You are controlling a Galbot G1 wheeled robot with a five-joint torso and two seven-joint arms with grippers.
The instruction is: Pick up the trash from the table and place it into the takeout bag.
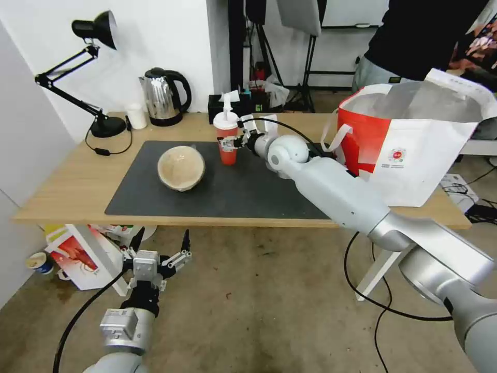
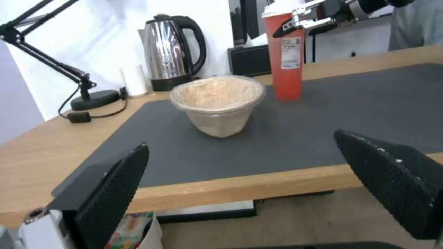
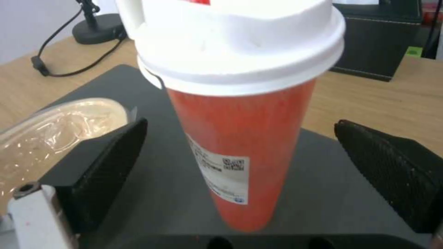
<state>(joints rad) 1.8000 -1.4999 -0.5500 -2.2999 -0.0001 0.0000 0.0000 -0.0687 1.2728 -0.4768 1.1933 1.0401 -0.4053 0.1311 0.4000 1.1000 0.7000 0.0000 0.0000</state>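
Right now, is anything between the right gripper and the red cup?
Nothing visible. The right gripper is open with the red cup standing between its fingers on the dark mat; gaps show on both sides.

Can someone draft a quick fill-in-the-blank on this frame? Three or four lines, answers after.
1. The right gripper is open, its fingers on either side of the red ____.
2. The tan paper bowl sits on the dark grey ____.
3. The left gripper hangs open below the edge of the ____.
4. The takeout bag stands at the robot's ____ end of the tabletop.

Answers: cup; mat; table; right
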